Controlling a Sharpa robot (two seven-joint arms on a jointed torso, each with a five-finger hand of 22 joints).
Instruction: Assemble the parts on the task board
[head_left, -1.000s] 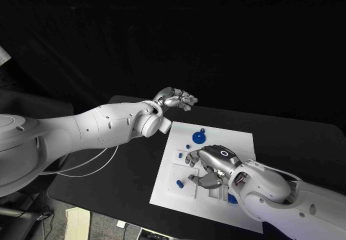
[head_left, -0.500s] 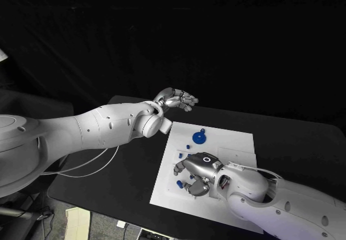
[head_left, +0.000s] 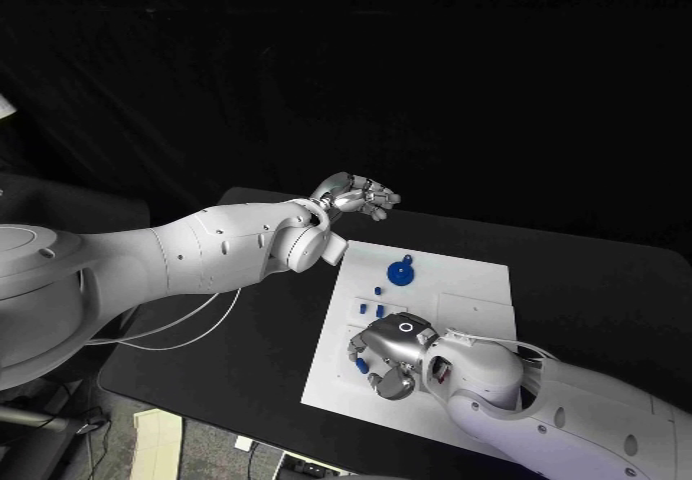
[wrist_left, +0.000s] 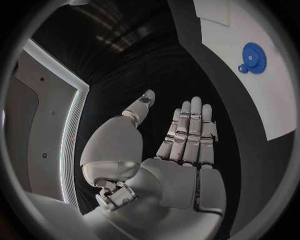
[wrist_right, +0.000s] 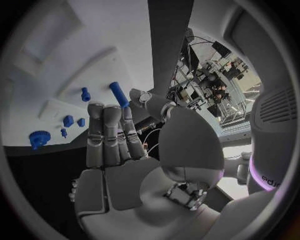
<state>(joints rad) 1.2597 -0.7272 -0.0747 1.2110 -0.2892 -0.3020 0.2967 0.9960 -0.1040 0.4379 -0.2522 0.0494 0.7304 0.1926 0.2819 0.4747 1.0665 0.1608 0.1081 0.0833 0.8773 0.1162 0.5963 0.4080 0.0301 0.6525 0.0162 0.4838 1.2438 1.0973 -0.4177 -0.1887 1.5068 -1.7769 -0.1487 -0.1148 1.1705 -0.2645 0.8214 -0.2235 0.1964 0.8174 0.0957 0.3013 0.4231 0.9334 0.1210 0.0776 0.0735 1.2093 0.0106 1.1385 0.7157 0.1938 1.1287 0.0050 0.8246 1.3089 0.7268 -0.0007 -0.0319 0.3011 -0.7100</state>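
The white task board (head_left: 476, 290) lies mid-table. On its far part sits a blue gear (head_left: 400, 271), also seen from the left wrist (wrist_left: 252, 56), with small blue pegs (head_left: 371, 310) nearer. My right hand (head_left: 387, 355) hovers low over the board's near-left part, fingers stretched out and thumb apart. A blue peg (head_left: 359, 367) lies on the board at its fingertips; in the right wrist view this peg (wrist_right: 119, 94) sits between thumb tip and fingertips, and I cannot tell if they touch it. My left hand (head_left: 353, 196) is raised beyond the board's far-left corner, fingers extended (wrist_left: 187, 135), holding nothing.
The black table's left edge (head_left: 159, 330) runs well away from the board. The right wrist view has several more small blue parts (wrist_right: 74, 121) and a blue gear (wrist_right: 37, 138) on the board (wrist_right: 94, 30). A cable hangs under my left arm (head_left: 188, 320).
My right hand has slid toward the board's near-left corner, bringing its fingertips to the blue peg, which has stayed in place. The left hand has not moved.
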